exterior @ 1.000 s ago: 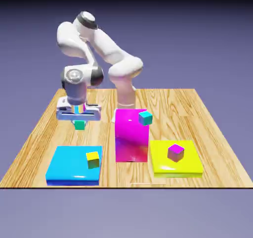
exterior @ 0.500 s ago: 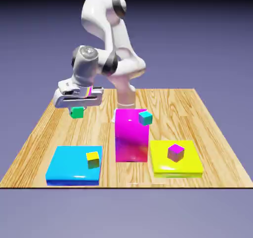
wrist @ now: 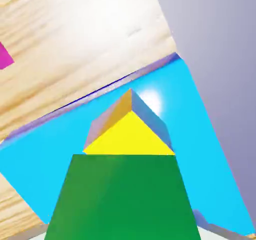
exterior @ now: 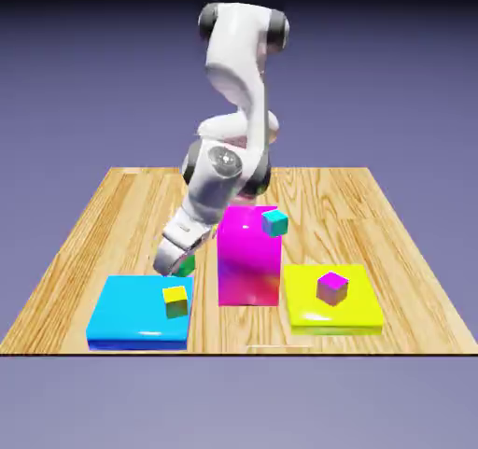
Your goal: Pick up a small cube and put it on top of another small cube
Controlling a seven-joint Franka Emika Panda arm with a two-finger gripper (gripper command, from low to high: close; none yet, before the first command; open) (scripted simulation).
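My gripper point(exterior: 180, 268) hangs tilted over the back edge of the blue slab point(exterior: 131, 312), shut on the small teal-green cube point(exterior: 189, 265), which peeks out beside the fingers. In the hand view that green cube point(wrist: 120, 199) fills the bottom and hides the fingertips. Just beyond it sits the yellow-topped cube point(wrist: 130, 129) on the blue slab point(wrist: 200, 134). In the exterior view the yellow-topped cube point(exterior: 175, 301) stands a little below and in front of the held cube, apart from it.
A tall magenta slab point(exterior: 248, 270) stands at the middle with a cyan-topped teal cube point(exterior: 274, 221) on it. A yellow slab point(exterior: 359, 312) on the exterior view's right carries a magenta-topped cube point(exterior: 331, 287). The wooden table point(exterior: 84, 242) lies beneath.
The arm has swung from the table's back left toward the front and down, tilting the hand. It carried the green cube to just above the yellow-topped cube on the blue slab.
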